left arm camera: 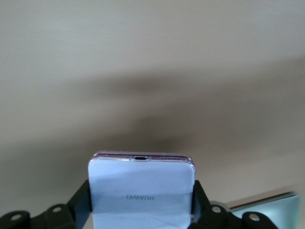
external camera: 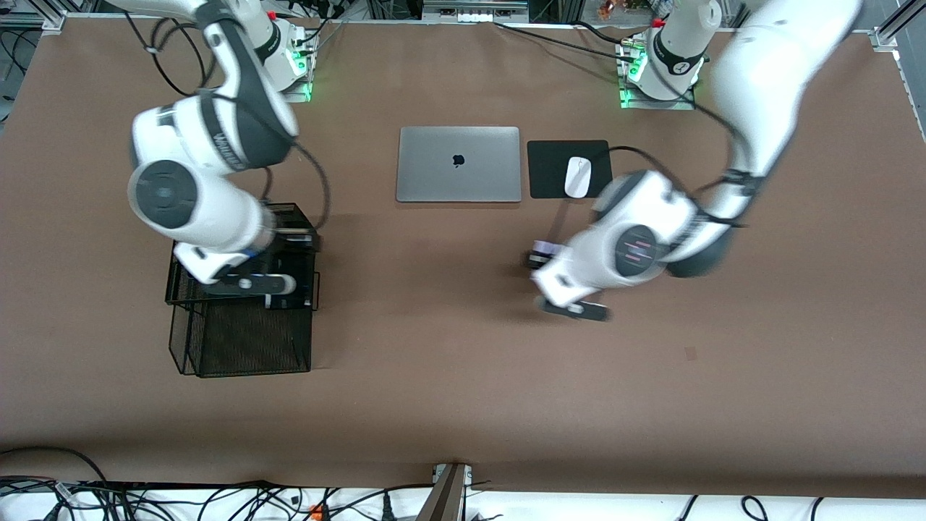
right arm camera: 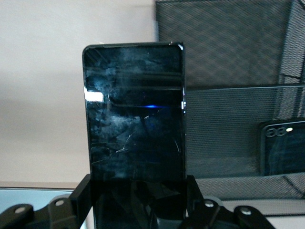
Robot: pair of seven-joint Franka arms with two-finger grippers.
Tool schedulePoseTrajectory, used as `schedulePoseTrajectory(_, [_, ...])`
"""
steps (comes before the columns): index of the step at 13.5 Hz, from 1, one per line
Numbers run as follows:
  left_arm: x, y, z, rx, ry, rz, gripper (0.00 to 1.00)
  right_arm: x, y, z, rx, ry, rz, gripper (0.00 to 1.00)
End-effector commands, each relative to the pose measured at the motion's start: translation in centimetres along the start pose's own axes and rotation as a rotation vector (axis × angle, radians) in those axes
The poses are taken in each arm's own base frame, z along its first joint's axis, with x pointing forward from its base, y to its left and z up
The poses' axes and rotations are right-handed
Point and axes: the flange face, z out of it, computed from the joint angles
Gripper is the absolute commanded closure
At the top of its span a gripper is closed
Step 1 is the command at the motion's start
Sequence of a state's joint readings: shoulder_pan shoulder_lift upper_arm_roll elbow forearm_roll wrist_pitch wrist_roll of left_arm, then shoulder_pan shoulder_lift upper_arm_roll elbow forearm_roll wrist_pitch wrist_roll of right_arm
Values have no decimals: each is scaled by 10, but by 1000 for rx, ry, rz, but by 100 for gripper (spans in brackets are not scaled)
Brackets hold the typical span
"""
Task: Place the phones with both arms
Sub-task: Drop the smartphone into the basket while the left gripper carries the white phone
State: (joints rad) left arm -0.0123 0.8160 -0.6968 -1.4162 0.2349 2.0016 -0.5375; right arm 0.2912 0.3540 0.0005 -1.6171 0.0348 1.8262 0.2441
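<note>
The left gripper (left arm camera: 141,217), its arm bent low over bare table near the mouse pad (external camera: 568,168), clamps the lavender phone (left arm camera: 141,191) (maker's name showing). The right gripper (right arm camera: 138,210) grips the long black phone (right arm camera: 135,114) over the mesh tray (external camera: 239,340), where another black phone (right arm camera: 284,147) lies.

Legible marks. The pale lavender phone (left arm camera: 141,191) carries the word "HUAWEI" across its back, seen upside down in the left wrist view. The closed silver laptop (external camera: 459,164) bears a dark apple-shaped logo at the centre of its lid. Lettering on the arms' dark joint bands cannot be read.
</note>
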Motion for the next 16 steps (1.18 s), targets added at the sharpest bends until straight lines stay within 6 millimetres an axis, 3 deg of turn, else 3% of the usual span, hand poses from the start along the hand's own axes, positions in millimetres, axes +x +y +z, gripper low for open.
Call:
schedulePoseTrajectory(1, [-7,54,53,21,61,-2,78,-47,40,43,1,42,-56,100])
schedulePoseTrajectory(2, [-18,75,82,53,62,-4,77,-57,52,63,5,61,-77,100])
schedulePoseTrajectory(3, [-22,81,106,98,76,-45,76,-61,59,79,4,73,-88,100])
schedulePoseTrajectory(4, [-28,87,124,134,91,-88,67,-60,66,89,4,74,-88,100])
schedulePoseTrajectory(5, [-32,91,136,156,93,-114,19,-58,68,95,4,72,-86,100])
schedulePoseTrajectory(6, [-36,95,142,160,89,-124,0,-56,69,99,4,66,-83,99])
schedulePoseTrajectory(7, [-33,92,136,159,93,-131,0,-55,69,103,4,65,-81,84])
schedulePoseTrajectory(8, [-29,91,115,152,113,-138,0,-51,69,106,6,61,-76,30])
schedulePoseTrajectory(9, [-20,79,88,145,138,-158,0,-46,70,98,10,72,-71,0])
schedulePoseTrajectory(11, [-5,37,19,188,137,-219,0,-35,70,64,13,76,-66,0])
schedulePoseTrajectory(14, [3,-59,-93,256,113,-178,0,-23,64,-11,14,53,-48,0])
schedulePoseTrajectory(16, [-4,-110,-152,281,109,-146,0,-19,40,-36,19,46,-8,0])
